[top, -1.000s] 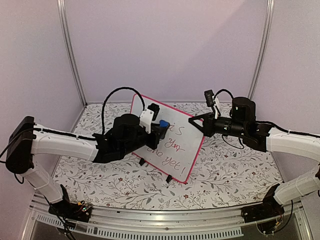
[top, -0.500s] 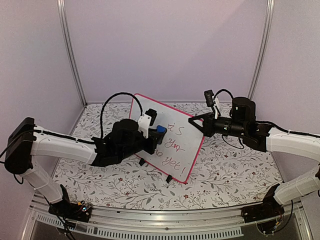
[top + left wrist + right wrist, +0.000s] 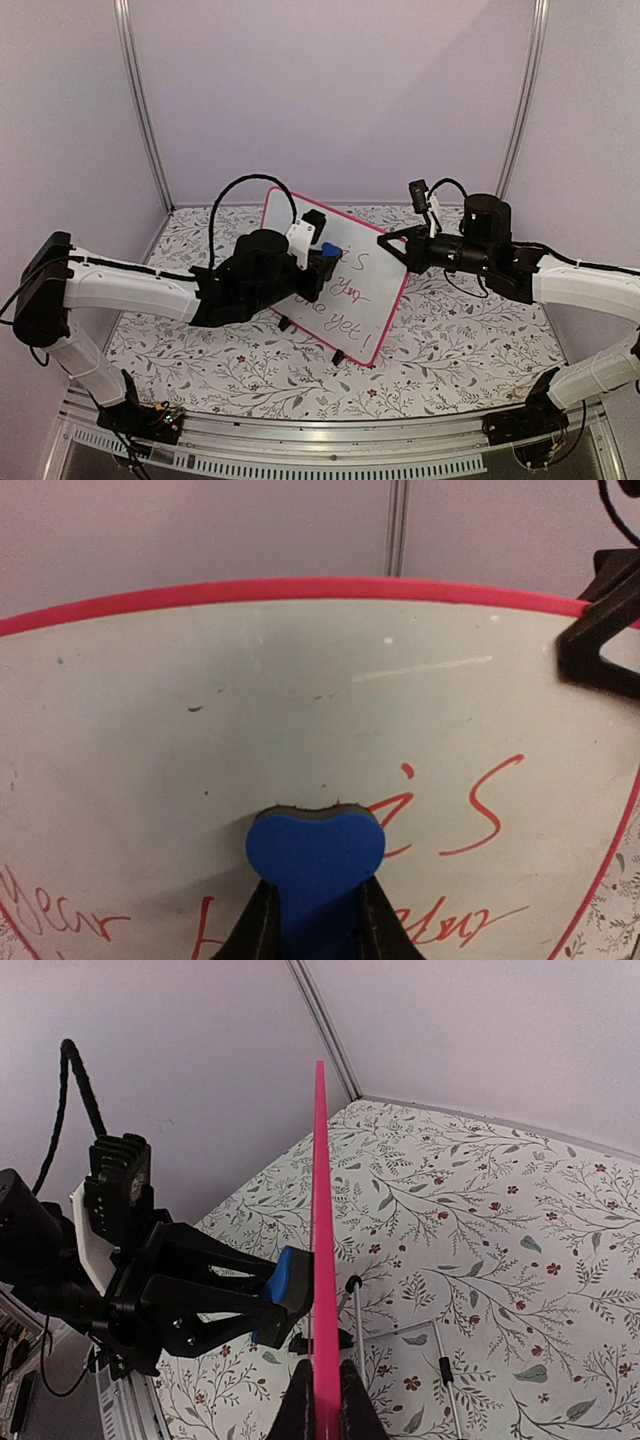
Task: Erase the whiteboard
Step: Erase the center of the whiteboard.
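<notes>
Pink-red framing runs round the glossy white rectangular whiteboard [image 3: 352, 300], which you have standing near the middle of the floral-patterned table [image 3: 450, 340]. Its two small black feet [image 3: 340, 357] are down at the tabletop and its face is turned toward your left arm. Red handwriting [image 3: 480, 810] covers the middle and lower part of that face. Your left wrist camera shows "is" in one row and more script below it. Above the writing, the board is plain white with a few dark specks.

Pressed flat against the board, just left of the "is", is the small blue eraser block [image 3: 315, 855], with its dark felt edge touching the white surface. Your left claw [image 3: 317, 890] is clamped on that block, one black finger on each side of it. From above, the same claw [image 3: 325, 256] sits in front of the board's upper middle.

At the board's upper right edge, your right claw [image 3: 395, 245] is closed on the frame. The right wrist camera looks straight along the pink rim [image 3: 320, 1260], with the claw's [image 3: 322, 1400] two fingers pinching it from either side. In that view the eraser [image 3: 283, 1280] meets the board from the left, and the feet show below it.
</notes>
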